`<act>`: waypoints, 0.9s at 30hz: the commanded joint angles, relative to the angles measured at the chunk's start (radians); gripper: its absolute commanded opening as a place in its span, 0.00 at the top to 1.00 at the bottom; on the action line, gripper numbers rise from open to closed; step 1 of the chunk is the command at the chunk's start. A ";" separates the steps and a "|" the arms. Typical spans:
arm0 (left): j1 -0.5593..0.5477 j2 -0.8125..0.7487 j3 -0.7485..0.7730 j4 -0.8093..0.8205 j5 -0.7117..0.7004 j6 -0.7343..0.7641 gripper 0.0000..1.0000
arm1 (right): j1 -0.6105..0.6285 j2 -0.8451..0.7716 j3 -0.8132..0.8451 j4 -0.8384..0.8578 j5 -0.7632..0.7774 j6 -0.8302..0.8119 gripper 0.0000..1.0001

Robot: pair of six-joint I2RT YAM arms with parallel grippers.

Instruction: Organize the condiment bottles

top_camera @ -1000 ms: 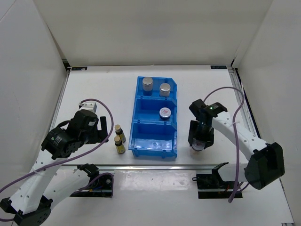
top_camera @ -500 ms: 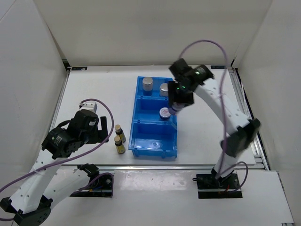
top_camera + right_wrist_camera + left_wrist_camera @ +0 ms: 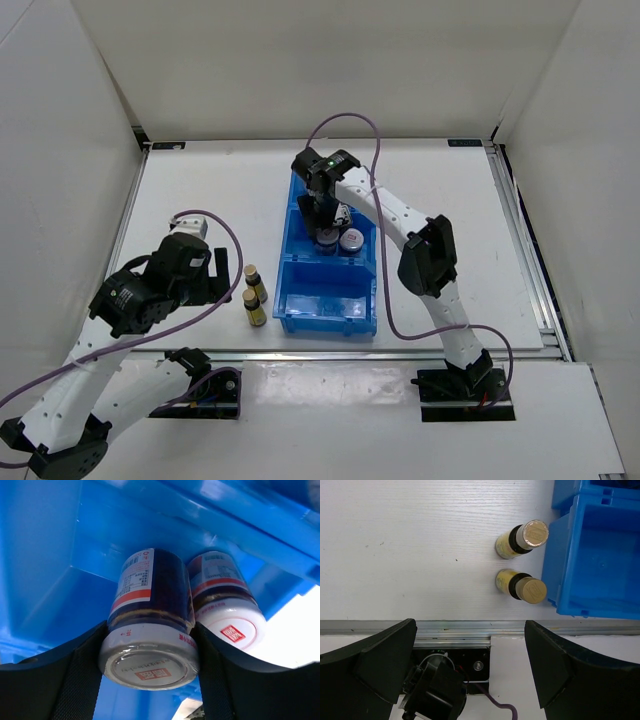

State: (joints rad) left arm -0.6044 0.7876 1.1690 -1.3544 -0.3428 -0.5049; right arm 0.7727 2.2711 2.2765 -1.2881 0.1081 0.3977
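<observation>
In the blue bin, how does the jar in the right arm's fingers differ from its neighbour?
The held jar is clamped by the right end effector; the free jar stands ungripped. From above, the held jar lies left and is partly hidden under the arm; the free jar's lid shows whole. Both are short, with red-marked lids, side by side in the middle compartment of the blue bin.

Laboratory robot test cell, as was indicated by: white table (image 3: 220, 200), enclosed by plain white panels (image 3: 300, 60); aluminium rail (image 3: 330, 351) fitted along near edge.
</observation>
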 commanded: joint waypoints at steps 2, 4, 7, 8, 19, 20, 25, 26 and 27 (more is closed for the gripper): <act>-0.005 0.007 -0.005 -0.043 0.004 0.005 0.00 | -0.003 -0.002 -0.011 0.056 -0.045 -0.037 0.92; -0.005 0.016 -0.014 -0.043 0.004 0.005 0.00 | -0.003 0.013 -0.023 0.067 -0.056 -0.037 0.85; -0.005 0.016 -0.014 -0.043 0.004 0.005 0.00 | -0.003 0.036 -0.047 0.091 -0.076 -0.037 0.74; -0.005 0.025 -0.014 -0.043 0.004 0.005 0.00 | -0.003 0.036 -0.048 0.101 -0.076 -0.046 0.67; -0.005 0.094 0.000 -0.043 0.024 0.005 0.00 | -0.003 -0.033 0.040 0.102 -0.058 -0.046 0.00; -0.005 0.094 0.009 -0.043 0.033 0.005 0.00 | -0.003 -0.042 0.061 0.087 -0.058 -0.037 0.00; -0.005 0.208 0.144 0.030 0.076 0.051 0.00 | -0.012 -0.156 0.153 0.055 -0.097 -0.028 0.00; -0.005 0.232 0.161 0.044 0.076 0.051 0.00 | -0.012 -0.177 0.153 0.055 -0.097 -0.019 0.00; -0.005 0.255 0.182 0.044 0.076 0.051 0.00 | -0.012 -0.218 0.153 0.055 -0.110 -0.019 0.00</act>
State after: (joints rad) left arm -0.6044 0.9920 1.2839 -1.3529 -0.2932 -0.4736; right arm 0.7677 2.2135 2.3642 -1.2110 0.0296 0.3645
